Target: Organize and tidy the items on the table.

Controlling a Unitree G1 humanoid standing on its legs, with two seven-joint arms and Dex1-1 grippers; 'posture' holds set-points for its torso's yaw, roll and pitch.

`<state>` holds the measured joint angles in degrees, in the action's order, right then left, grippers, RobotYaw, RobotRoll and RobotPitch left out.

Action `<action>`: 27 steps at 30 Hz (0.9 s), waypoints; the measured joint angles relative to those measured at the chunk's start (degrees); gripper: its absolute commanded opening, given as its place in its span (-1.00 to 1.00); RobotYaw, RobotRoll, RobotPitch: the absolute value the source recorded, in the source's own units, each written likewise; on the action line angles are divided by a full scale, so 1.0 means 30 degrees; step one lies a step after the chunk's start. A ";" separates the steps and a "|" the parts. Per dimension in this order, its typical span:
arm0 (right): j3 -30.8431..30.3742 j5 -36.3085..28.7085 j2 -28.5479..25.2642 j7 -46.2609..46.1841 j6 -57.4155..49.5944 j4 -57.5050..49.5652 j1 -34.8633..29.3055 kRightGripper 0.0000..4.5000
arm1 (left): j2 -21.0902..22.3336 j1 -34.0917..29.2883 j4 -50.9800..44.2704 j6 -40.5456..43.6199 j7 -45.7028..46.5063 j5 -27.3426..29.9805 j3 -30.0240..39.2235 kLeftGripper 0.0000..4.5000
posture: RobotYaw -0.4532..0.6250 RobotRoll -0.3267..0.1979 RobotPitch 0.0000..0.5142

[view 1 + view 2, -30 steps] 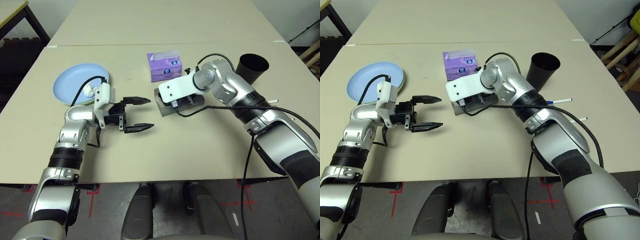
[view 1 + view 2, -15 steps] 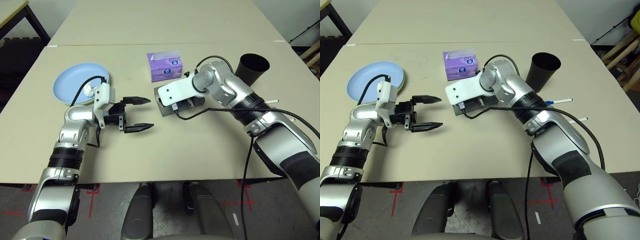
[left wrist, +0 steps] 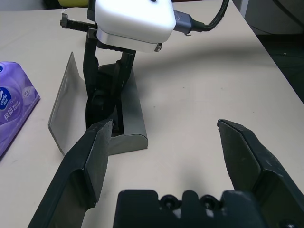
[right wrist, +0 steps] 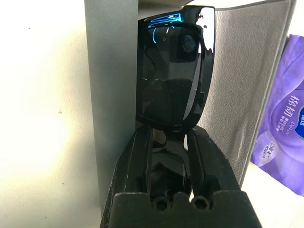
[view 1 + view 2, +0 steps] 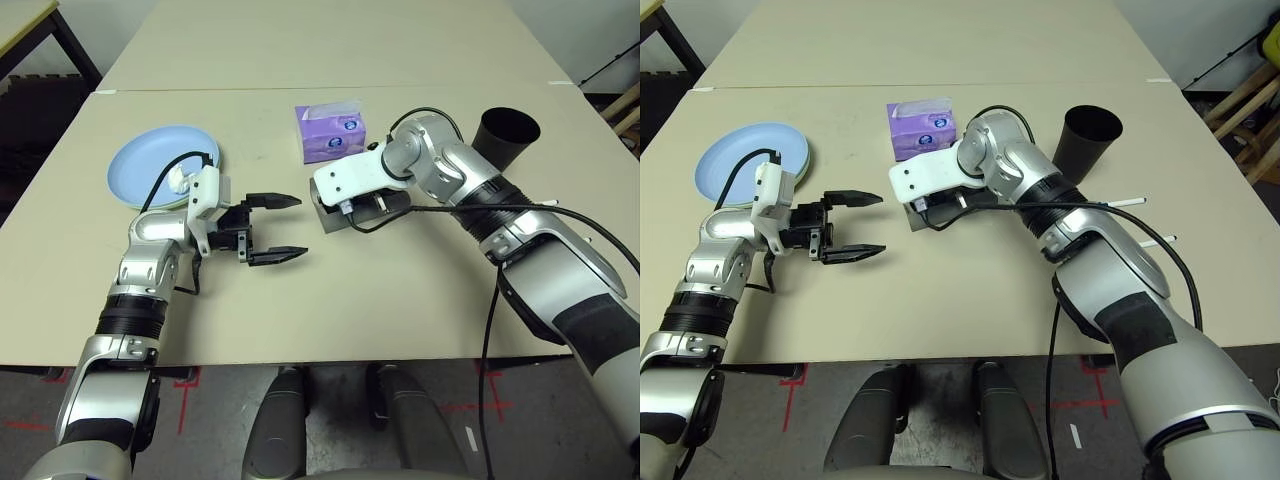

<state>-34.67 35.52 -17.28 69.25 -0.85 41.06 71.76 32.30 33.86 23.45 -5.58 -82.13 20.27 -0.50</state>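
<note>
My right gripper (image 4: 171,142) is shut on the black sunglasses (image 4: 175,71), holding them inside the open grey glasses case (image 5: 328,216) at mid-table. Its black fingers (image 3: 107,90) reach down into the case. Left of the case, my left gripper (image 5: 300,227) hovers open with nothing between its fingers. The purple tissue box (image 5: 332,133) stands just behind the case. A light blue plate (image 5: 150,165) rests on a pale green plate (image 5: 214,162) at the left, with a crumpled white tissue (image 5: 179,180) on it. The black cup (image 5: 508,135) stands at the right.
Two white pens (image 5: 1120,203) lie on the table (image 5: 380,300) right of my right forearm, near the cup. A second table adjoins at the back. The near half of the table top is bare.
My right wrist has shifted slightly over the case with the sunglasses still in its grip. The left arm has not moved.
</note>
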 measured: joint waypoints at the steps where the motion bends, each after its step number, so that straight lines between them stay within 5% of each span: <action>1: 0.0000 0.0001 -0.0013 0.0048 0.0008 -0.0019 0.0000 -0.34 | 0.0000 0.0000 0.0000 -0.0005 0.0000 -0.0001 0.0000 1.00 | 0.13 0.25 -0.21; 10: 0.0174 -0.0210 -0.0355 0.0944 -0.0141 -0.0607 0.0351 0.98 | 0.0000 0.0002 0.0041 -0.0097 0.0001 -0.0022 -0.0002 1.00 | 0.10 0.25 -0.24; 27: 0.0340 -0.1080 -0.0688 0.1494 -0.1083 -0.1136 0.0349 0.98 | -0.0040 0.0488 0.0758 -0.0525 -0.0039 -0.0074 -0.0090 1.00 | 0.08 0.25 -0.23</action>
<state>-33.65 32.28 -19.34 73.74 -4.10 37.65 72.81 32.18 35.32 25.72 -7.15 -82.24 20.04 -0.77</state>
